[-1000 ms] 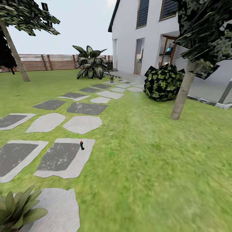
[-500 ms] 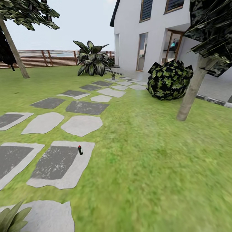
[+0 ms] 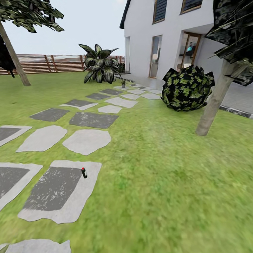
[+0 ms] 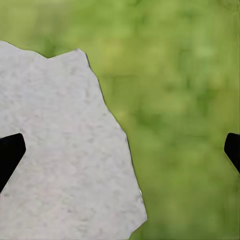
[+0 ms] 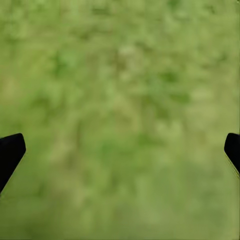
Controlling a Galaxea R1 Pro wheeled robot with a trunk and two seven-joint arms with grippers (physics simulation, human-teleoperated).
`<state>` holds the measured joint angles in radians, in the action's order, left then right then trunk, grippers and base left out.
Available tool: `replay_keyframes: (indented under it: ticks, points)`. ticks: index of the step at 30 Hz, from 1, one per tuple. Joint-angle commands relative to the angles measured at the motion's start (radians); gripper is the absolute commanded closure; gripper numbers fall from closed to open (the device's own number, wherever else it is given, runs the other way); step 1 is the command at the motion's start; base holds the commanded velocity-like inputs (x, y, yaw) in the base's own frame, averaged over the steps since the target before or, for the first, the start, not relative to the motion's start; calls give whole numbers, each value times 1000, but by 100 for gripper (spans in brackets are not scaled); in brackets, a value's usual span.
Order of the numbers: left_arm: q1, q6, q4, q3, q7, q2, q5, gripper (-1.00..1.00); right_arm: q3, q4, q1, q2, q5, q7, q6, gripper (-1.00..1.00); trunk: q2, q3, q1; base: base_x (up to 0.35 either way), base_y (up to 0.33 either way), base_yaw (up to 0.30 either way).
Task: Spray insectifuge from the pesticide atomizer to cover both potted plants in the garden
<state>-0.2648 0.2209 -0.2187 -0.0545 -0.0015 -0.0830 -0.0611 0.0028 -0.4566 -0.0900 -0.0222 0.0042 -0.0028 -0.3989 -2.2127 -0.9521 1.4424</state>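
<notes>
The pesticide atomizer (image 3: 84,172) stands upright near the right edge of a stepping stone (image 3: 58,191), on the pale border beside its dark centre, ahead of me and a little to my left. It reads as a small dark bottle with a reddish cap; label and trigger are too small to make out.

Risk 1: the bottle is slender and stands free. A finger (image 4: 10,155) brushing it on approach would likely tip it, and it could roll off the stone onto the lawn (image 3: 165,168) just beside it.
Risk 2: it sits at ground level. Reaching down too steeply could drive my fingertips into the stone.
Risk 3: the red cap fits the expected look poorly; I should confirm it up close.

My left pincer (image 4: 120,152) is spread wide and empty, above a pale stone edge and grass. My right pincer (image 5: 120,152) is equally wide and empty, over bare grass.

Open room: the lawn to the right of the stone is clear, a good approach lane. The tree trunk (image 3: 215,102) and dark round shrub (image 3: 187,88) stand well apart to the right. One small potted plant (image 3: 101,68) sits far ahead near the house; the stone path leads toward it.
</notes>
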Motion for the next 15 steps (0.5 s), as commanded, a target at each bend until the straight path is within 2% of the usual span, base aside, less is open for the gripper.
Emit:
replay_keyframes:
  ticks: [1,15]
  points:
    - [-1,3,1,-1,-1,0,-6,-100,0,1,0,0,0,0,-3,-100,0,-1,0,340,0,0]
    - [-1,3,1,1,0,0,-6,-100,0,1,0,0,0,0,-3,-100,0,-1,0,340,0,6]
